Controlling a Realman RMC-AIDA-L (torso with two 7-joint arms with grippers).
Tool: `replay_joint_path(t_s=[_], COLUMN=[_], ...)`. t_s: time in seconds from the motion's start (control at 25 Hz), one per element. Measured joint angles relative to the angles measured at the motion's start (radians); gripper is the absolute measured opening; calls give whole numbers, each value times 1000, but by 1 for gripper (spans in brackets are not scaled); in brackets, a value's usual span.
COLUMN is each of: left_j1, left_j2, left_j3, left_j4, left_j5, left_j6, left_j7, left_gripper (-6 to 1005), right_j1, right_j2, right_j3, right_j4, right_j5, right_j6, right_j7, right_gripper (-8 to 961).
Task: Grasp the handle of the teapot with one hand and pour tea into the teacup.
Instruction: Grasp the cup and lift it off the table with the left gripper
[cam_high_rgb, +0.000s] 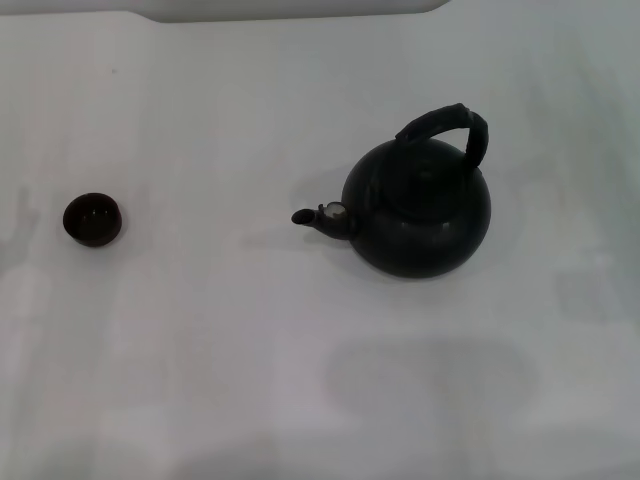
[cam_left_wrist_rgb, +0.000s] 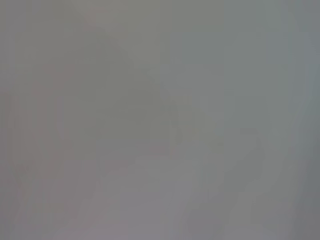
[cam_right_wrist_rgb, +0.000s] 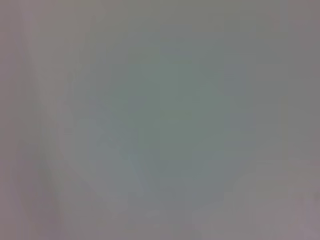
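From the head view, the teapot (cam_high_rgb: 418, 212) sits on the pale bench (cam_high_rgb: 300, 380) toward the robot's right of centre, upright, with its short spout (cam_high_rgb: 318, 217) pointing toward the robot's left. The handle (cam_high_rgb: 447, 128) arches over the pot's top, standing proud of the lid, and its span seems to run roughly from near-left to far-right, though the angle is hard to read from above. The teacup (cam_high_rgb: 92, 219) stands well apart on the left side of the bench, mouth up, in line with where the spout aims. No arm or gripper shows in this view, so neither hand has reached the work area. Judging by position alone, the right arm is the nearer one to the handle, and the pot would then need carrying leftward to bring the spout over the cup.

The left wrist view shows only a blank grey field, probably the bench seen close up; no jaws and no task thing appear, so I cannot tell how the left jaws stand.

The right wrist view is likewise a featureless grey field. Neither the handle nor any finger appears, and the state of the right jaws cannot be told.
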Motion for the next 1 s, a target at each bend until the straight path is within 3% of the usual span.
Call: replay_joint_path(t_s=[0.56, 1.0], left_j1=[0, -26], left_j2=[1, 3], left_j3=[1, 8], left_j4=[2, 3], left_j5=[0, 127], left_j6=[18, 166], left_j7=[3, 17], left_gripper=[885, 886], right_j1=[0, 14], right_j2=[0, 0], right_j3=[0, 0], right_j4=[0, -6], right_j5=[0, 0], right_j6=[0, -1], right_j7=[0, 0], right_gripper=[637, 636])
